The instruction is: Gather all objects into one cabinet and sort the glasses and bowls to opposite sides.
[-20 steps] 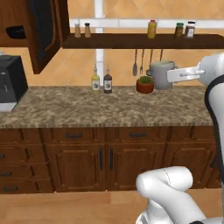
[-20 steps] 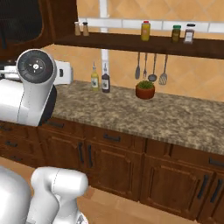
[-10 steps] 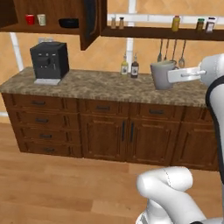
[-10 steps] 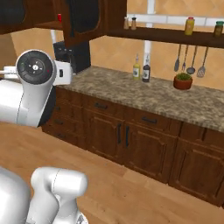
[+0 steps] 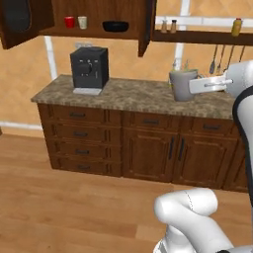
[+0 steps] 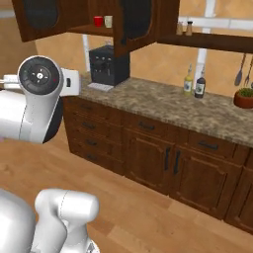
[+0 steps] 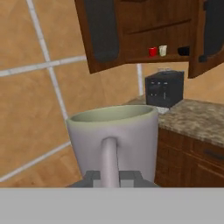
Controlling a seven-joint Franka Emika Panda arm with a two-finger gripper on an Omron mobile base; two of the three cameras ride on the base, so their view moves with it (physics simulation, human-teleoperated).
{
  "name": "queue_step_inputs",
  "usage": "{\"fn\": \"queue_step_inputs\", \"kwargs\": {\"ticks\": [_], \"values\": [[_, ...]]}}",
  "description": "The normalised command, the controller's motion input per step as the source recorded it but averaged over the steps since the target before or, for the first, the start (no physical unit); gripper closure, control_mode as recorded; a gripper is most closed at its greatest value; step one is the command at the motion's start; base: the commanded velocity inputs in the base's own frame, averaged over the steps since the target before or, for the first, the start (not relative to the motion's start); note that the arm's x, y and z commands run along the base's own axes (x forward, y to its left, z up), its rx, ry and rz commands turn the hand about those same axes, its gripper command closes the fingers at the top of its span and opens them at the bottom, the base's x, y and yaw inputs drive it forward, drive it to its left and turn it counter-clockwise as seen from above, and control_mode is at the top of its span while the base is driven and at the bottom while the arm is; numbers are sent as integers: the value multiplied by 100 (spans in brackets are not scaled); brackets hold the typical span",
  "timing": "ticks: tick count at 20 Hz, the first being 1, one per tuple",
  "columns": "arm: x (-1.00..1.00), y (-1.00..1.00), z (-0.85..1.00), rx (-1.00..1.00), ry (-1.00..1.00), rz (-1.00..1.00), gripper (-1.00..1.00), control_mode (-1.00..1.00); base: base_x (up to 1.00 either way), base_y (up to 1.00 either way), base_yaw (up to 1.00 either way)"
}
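My gripper (image 5: pixel 194 87) is shut on the handle of the large grey mug (image 5: pixel 182 84), holding it upright in the air in front of the counter. In the hand view the grey mug (image 7: pixel 114 135) looms close, its handle pinched between my gripper (image 7: pixel 111 178). The dark brown wall cabinet (image 5: pixel 99 33) hangs open up and to the left. On its lower board stand the small red cup (image 5: pixel 69 21), the cream mug (image 5: pixel 82 22) and, to their right, the black bowl (image 5: pixel 115 26). The same red cup (image 7: pixel 152 51), cream mug (image 7: pixel 162 50) and bowl (image 7: pixel 183 51) appear far off in the hand view.
A black coffee machine (image 5: pixel 89 68) stands on the granite counter (image 5: pixel 128 94) under the cabinet. The cabinet's doors (image 5: pixel 20 20) swing outward on both sides. A long shelf with spice jars (image 5: pixel 197 35) runs to the right. Two bottles (image 6: pixel 194 82) and a potted plant (image 6: pixel 243 98) sit on the counter.
The whole picture has shifted: the base has driven left, bringing the open cabinet and coffee machine more central. The grey mug stays held in the gripper.
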Motion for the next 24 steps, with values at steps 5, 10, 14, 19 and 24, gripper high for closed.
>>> {"fn": "queue_step_inputs", "kwargs": {"ticks": [5,10,14,19,24], "values": [[0,0,0,0,0,0,100,100,39,96,2],[0,0,0,0,0,0,100,100,27,43,19],[0,0,0,0,0,0,100,100,47,2,1],[0,0,0,0,0,0,100,100,81,29,-26],[0,0,0,0,0,0,100,100,78,65,-32]]}}
